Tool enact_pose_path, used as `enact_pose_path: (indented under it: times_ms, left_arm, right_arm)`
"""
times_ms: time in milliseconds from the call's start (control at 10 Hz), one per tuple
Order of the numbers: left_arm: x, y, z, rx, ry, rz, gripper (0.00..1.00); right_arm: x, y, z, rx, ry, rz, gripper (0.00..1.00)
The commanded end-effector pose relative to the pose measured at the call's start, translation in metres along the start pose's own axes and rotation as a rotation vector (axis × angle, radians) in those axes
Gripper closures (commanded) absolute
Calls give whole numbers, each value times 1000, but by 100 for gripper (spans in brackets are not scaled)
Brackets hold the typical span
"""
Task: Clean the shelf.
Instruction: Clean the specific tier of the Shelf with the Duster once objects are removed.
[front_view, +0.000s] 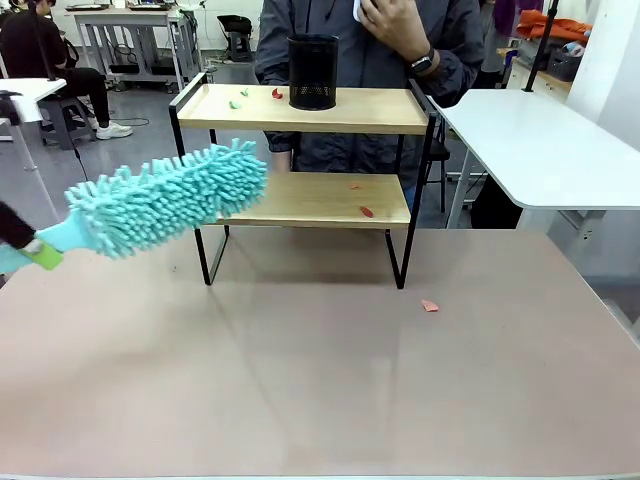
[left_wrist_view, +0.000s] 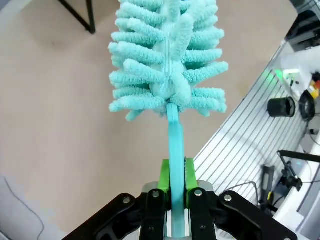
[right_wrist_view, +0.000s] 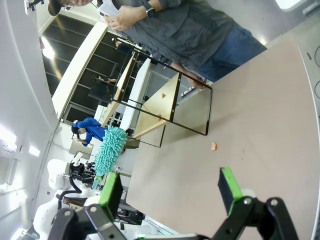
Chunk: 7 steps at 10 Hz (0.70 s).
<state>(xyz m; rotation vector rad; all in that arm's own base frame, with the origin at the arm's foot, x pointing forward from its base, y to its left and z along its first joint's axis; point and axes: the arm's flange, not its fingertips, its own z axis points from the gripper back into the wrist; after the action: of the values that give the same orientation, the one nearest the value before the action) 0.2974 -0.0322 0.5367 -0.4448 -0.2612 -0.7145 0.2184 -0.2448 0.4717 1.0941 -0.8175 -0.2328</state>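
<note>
The shelf (front_view: 310, 198) stands at the table's far middle, two light wooden boards in a black frame. Small red and green scraps (front_view: 366, 211) lie on the top board and only red ones on the lower board, and a black mesh cup (front_view: 312, 72) stands on the top one. My left gripper (left_wrist_view: 174, 176) is shut on the blue handle of a turquoise fluffy duster (front_view: 165, 200), whose head reaches the shelf's left end at lower-board height. In the left wrist view the duster (left_wrist_view: 167, 55) points straight ahead. My right gripper (right_wrist_view: 170, 187) is open and holds nothing, well back from the shelf (right_wrist_view: 155, 107).
A person (front_view: 370, 40) stands behind the shelf with a hand raised. One red scrap (front_view: 430, 305) lies on the pinkish tabletop (front_view: 320, 380) in front of the shelf's right leg. A white side table (front_view: 540, 150) stands at the right.
</note>
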Motion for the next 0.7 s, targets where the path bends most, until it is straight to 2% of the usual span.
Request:
enact_pose_path:
  times_ms: [0, 600]
  left_arm:
    - [27, -16, -10, 26, -14, 24, 88]
    - [101, -65, -78, 197, -106, 161, 88]
  right_arm:
    - [4, 1, -1, 20, -19, 27, 0]
    - [4, 1, -1, 20, -19, 27, 0]
